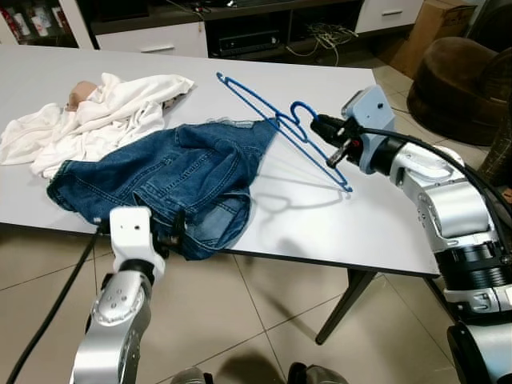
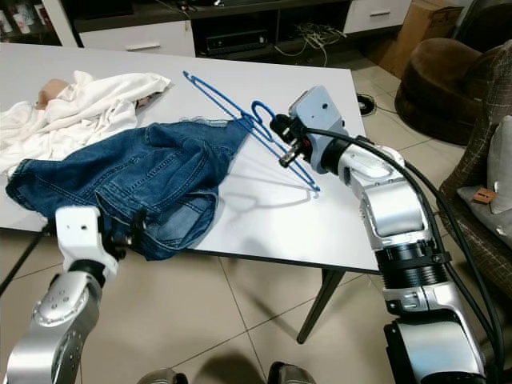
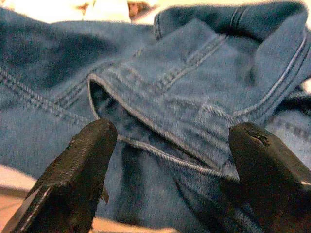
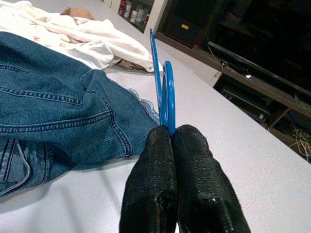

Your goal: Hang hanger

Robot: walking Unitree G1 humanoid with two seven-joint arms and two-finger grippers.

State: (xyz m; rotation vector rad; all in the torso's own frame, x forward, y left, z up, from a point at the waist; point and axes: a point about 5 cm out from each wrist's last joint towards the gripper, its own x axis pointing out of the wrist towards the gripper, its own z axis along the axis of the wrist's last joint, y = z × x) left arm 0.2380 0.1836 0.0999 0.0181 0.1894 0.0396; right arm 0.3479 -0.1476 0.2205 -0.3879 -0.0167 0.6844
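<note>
A blue wire hanger (image 1: pixel 279 122) is held tilted over the white table (image 1: pixel 320 220), its low corner near the tabletop. My right gripper (image 1: pixel 322 128) is shut on it at the tip of the hook, and its two fingers (image 4: pixel 150 165) pinch the blue wire (image 4: pixel 167 97). A blue denim jacket (image 1: pixel 176 172) lies crumpled on the table, its hem hanging over the near edge. The hanger's far end sits over bare table beyond the jacket. My left gripper (image 3: pixel 170 145) is open at the near hem, with a fold of denim (image 3: pixel 184 97) between its fingers (image 3: pixel 80 167).
White clothing (image 1: pixel 104 112) is piled at the table's left, behind the jacket. A brown armchair (image 1: pixel 456 80) stands to the right, with a cardboard box (image 1: pixel 432 28) and a low media cabinet (image 1: pixel 240 36) behind. Tiled floor (image 1: pixel 264 320) lies below the near edge.
</note>
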